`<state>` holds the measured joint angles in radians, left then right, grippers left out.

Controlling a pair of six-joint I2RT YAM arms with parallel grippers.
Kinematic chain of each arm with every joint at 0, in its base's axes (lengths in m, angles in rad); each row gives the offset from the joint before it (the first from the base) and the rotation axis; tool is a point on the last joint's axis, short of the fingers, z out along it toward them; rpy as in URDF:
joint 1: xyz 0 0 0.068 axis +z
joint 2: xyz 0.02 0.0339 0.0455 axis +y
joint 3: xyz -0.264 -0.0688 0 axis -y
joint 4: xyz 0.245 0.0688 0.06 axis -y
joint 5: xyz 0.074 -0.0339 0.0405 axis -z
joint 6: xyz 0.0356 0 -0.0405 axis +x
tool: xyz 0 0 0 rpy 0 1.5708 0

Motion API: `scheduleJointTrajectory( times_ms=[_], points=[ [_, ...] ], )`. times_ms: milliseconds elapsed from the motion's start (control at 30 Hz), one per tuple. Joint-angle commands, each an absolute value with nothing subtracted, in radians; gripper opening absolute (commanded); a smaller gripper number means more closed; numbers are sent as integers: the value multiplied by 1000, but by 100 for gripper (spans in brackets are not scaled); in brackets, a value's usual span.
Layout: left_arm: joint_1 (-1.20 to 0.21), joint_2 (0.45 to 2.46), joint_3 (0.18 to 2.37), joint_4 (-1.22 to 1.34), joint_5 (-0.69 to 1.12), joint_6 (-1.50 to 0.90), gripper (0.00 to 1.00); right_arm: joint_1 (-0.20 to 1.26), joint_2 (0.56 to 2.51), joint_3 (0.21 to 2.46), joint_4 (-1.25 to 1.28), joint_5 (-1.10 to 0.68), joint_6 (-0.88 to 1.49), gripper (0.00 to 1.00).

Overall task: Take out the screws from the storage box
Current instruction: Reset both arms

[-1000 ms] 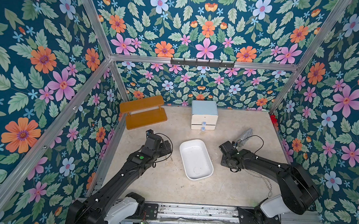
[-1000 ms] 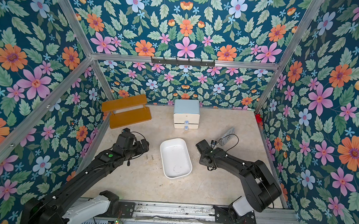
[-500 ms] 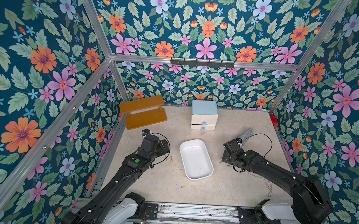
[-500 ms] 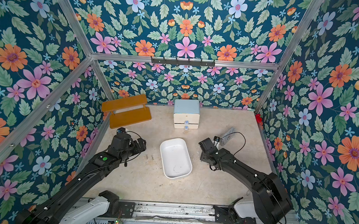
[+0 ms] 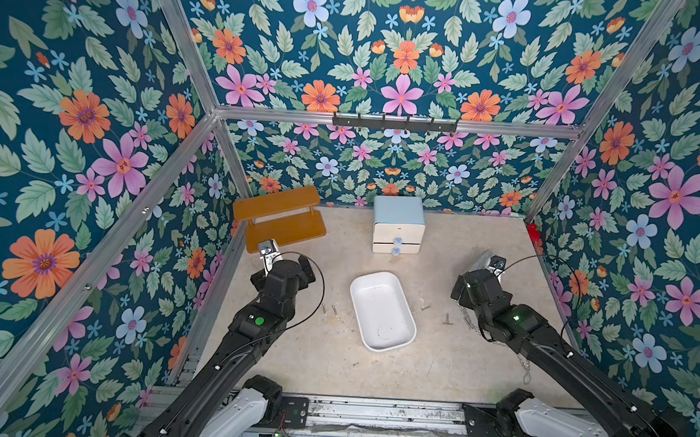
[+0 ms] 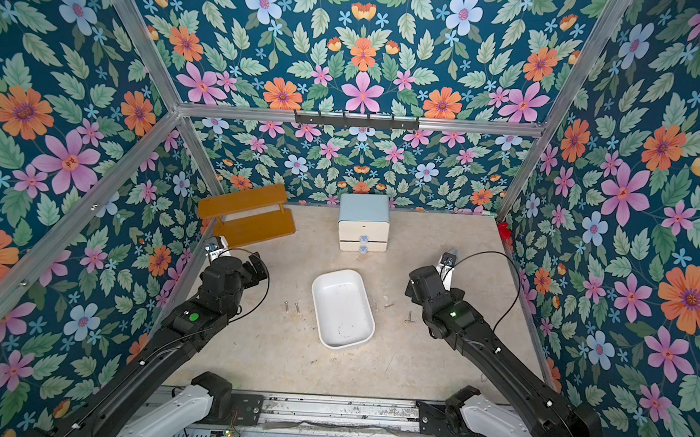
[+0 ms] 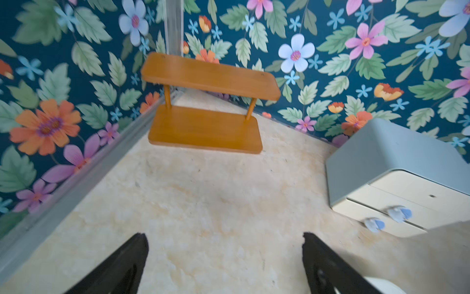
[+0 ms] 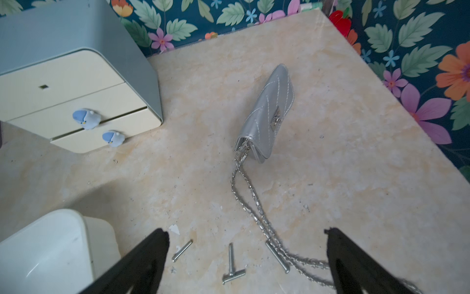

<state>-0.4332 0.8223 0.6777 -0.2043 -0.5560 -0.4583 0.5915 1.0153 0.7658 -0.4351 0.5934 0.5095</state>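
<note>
Screws (image 8: 231,257) of thin silver metal lie on the beige table (image 5: 331,360), both sides of the shallow white plastic tray (image 5: 382,309), just beside it; left gripper (image 7: 225,239) and right gripper (image 8: 246,234) gape wide, empty.

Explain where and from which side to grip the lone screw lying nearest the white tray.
Mid-shaft, from straight above, pinching across its width: the screw lies flat on the table, thin, clear of the tray and of the other screws.

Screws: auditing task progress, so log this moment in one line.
screws: all seen lie on table | storage box: empty | left gripper: open | right gripper: open
</note>
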Motion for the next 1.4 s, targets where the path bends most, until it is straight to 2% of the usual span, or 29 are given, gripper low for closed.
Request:
scheduleJointTrajectory(
  times_ms=[0, 167, 300, 400, 467, 633, 833, 900, 967, 1000, 1033, 1100, 1133, 1167, 1233, 1300, 1367],
  points=[
    [-433, 806, 584, 31, -689, -310, 99, 591, 938, 651, -207, 694, 406, 100],
    [-431, 867, 466, 247, -776, -253, 99, 580, 745, 462, 41, 757, 273, 100],
    [-416, 961, 395, 395, -875, -198, 99, 468, 709, 441, 69, 649, 234, 100],
    [-362, 1017, 317, 562, -833, -143, 99, 322, 797, 415, 117, 576, 262, 100],
    [-321, 1047, 263, 670, -791, -147, 99, 253, 883, 373, 238, 553, 235, 100],
    [-191, 1254, 163, 1010, -639, -153, 99, 236, 1076, 263, 694, 613, 45, 100],
    [-126, 1437, 224, 1175, -556, -65, 99, 204, 1470, 289, 1092, 633, -92, 100],
    [-71, 1532, 229, 1302, -460, -62, 99, 185, 1412, 352, 832, 592, -8, 100],
    [-48, 1508, 290, 1111, -346, -85, 99, 133, 1421, 332, 899, 511, 3, 100],
    [-35, 1542, 294, 1158, -290, -75, 99, 132, 1404, 324, 880, 489, 9, 100],
    [-26, 1562, 293, 1153, -233, -67, 99, 132, 1391, 301, 909, 462, 3, 100],
    [-23, 1620, 217, 1398, -224, -53, 99, 114, 1399, 227, 1039, 388, 4, 100],
    [-15, 1581, 207, 1335, -227, -77, 99, 66, 1463, 192, 1187, 292, 17, 99],
    [-15, 1583, 205, 1338, -228, -77, 99, 61, 1512, 176, 1296, 314, -2, 100],
    [-13, 1602, 205, 1377, -223, -73, 99, 62, 1416, 228, 1011, 300, 36, 100],
    [-14, 1591, 229, 1307, -216, -72, 99, 61, 1484, 258, 1099, 317, 8, 100],
    [-14, 1598, 265, 1256, -206, -57, 99, 59, 1430, 259, 983, 298, 35, 100]
  ],
)
